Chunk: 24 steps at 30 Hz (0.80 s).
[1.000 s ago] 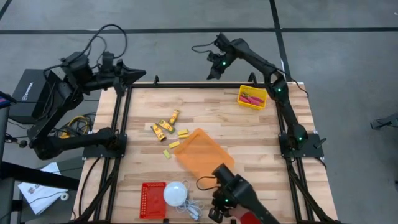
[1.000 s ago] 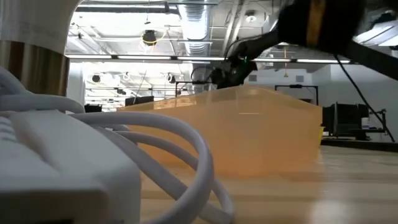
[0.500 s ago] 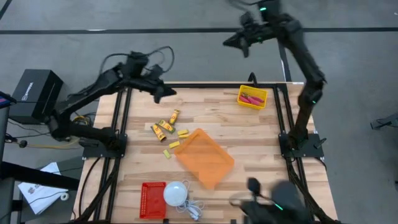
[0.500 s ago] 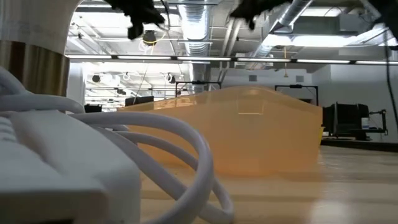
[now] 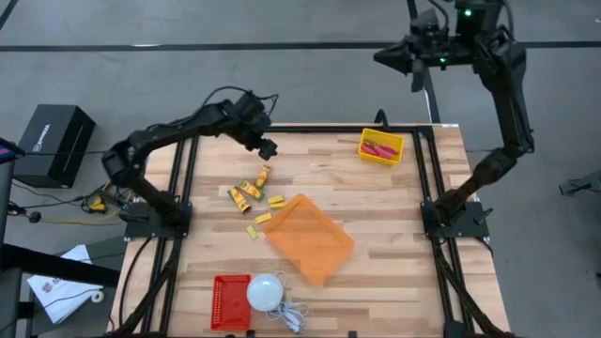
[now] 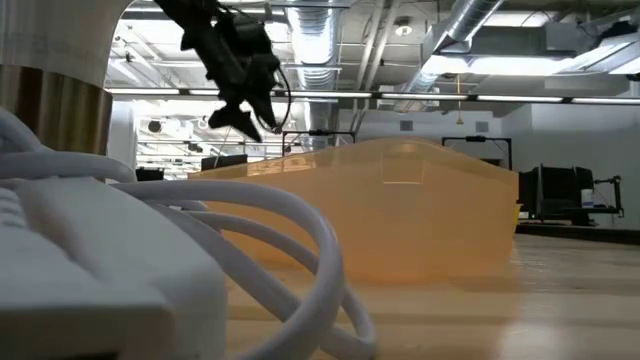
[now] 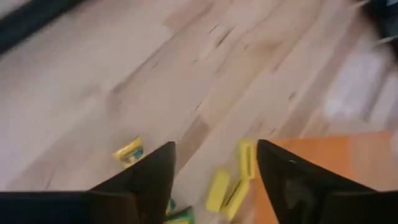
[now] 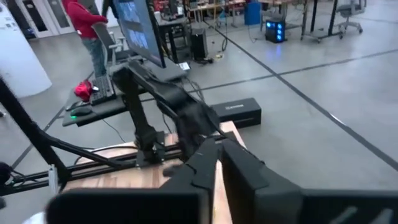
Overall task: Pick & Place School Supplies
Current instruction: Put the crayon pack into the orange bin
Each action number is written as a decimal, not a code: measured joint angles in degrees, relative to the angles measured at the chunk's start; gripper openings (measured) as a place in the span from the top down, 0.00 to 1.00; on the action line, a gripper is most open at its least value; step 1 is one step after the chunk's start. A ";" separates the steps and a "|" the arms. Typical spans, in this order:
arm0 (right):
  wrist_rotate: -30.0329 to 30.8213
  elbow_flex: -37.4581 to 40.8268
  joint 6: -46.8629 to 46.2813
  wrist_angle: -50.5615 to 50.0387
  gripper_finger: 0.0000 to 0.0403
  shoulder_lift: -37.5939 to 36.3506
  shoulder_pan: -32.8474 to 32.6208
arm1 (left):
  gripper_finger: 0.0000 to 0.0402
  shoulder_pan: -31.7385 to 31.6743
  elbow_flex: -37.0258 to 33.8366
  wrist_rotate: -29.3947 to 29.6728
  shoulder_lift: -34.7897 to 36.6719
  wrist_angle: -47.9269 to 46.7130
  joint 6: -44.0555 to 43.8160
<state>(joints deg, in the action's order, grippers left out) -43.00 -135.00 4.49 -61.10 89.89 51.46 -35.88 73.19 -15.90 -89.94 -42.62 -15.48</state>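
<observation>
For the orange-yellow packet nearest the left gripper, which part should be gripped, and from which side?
Probably across the middle of the packet, coming straight down from above. It lies flat and elongated on the table, its lower end right by the next packet, so the open left gripper should close across its narrow width.

1. The left arm (image 5: 178,127) is black, made of slim tube links with thicker round joints.
2. A thin black cable makes a loop above its wrist.
3. The right arm (image 5: 507,103) has the same black links, and a small green light shines near its wrist.
4. The fingers (image 7: 146,180) of the left gripper (image 7: 214,177) are dark, flat and pointed.
</observation>
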 joint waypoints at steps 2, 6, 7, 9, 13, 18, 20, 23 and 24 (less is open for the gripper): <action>-0.02 0.00 0.00 -0.09 0.89 -0.73 -0.05 | 0.40 0.00 0.00 0.08 -1.84 -1.85 -0.50; -0.01 0.00 0.23 -0.18 0.75 -0.74 -0.63 | 0.37 0.35 0.00 1.28 -4.55 -5.59 -1.40; -0.01 0.02 0.27 -0.21 0.71 -0.70 -0.80 | 0.37 0.54 0.00 1.97 -5.10 -6.67 -1.45; -0.20 0.02 0.36 -0.15 0.63 -0.64 -1.12 | 0.37 0.70 0.00 2.54 -6.13 -8.10 -1.47; -0.21 0.28 2.18 -0.14 0.51 -0.53 -2.44 | 0.37 0.72 0.03 3.30 -7.58 -8.35 -2.95; -0.27 0.33 3.04 0.42 0.43 -0.55 -3.96 | 0.37 0.74 0.04 4.29 -10.35 -8.36 -3.76; -0.25 0.33 3.02 0.38 0.42 -0.55 -4.54 | 0.37 1.07 0.04 4.49 -11.86 -8.35 -3.85; -0.26 0.33 3.02 0.30 0.43 -0.53 -4.56 | 0.37 1.82 0.04 4.42 -14.17 -8.39 -4.07; -0.27 0.33 3.02 0.31 0.44 -0.54 -4.57 | 0.37 2.15 0.04 4.43 -14.89 -8.38 -4.12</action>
<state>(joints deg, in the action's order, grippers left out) -43.27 -134.67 7.51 -60.80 89.35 46.89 -33.73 73.23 -11.48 -104.83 -51.01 -19.60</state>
